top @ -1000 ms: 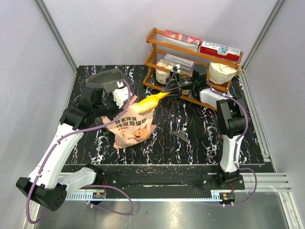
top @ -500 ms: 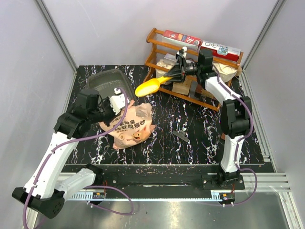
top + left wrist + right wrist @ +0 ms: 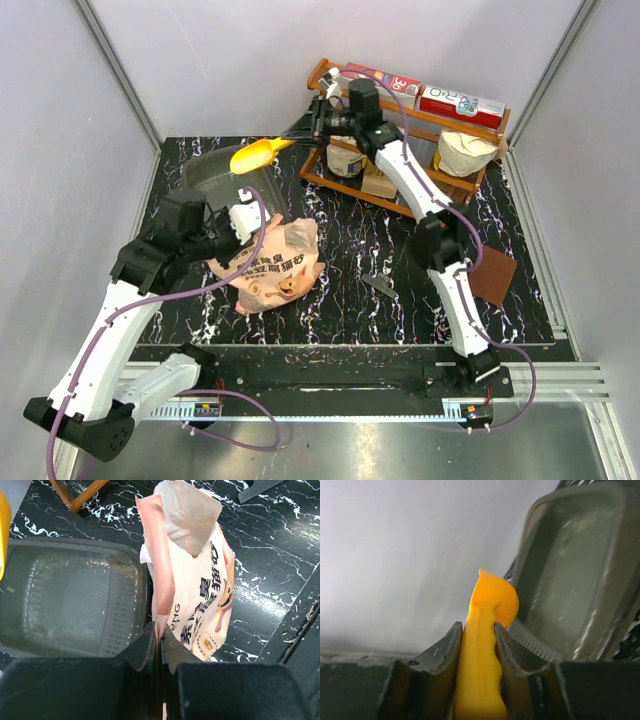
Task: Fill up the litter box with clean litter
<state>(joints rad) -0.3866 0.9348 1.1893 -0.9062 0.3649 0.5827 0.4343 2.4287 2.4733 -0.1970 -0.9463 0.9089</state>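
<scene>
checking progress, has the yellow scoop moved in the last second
Yes. The scoop has gone left and toward the far wall, from in front of the rack to over the litter box rim.

Black marbled table (image 3: 400, 250) bears litter box (image 3: 205, 172), pink bag (image 3: 275, 265), wooden rack (image 3: 460, 122).

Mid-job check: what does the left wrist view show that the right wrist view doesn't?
Left wrist only: the left hand shut on an edge of the pink-orange plastic bag. Right wrist only: the right hand gripping the handle of the yellow-orange plastic scoop. Both: the shallow dark grey plastic litter box, looking nearly empty.
</scene>
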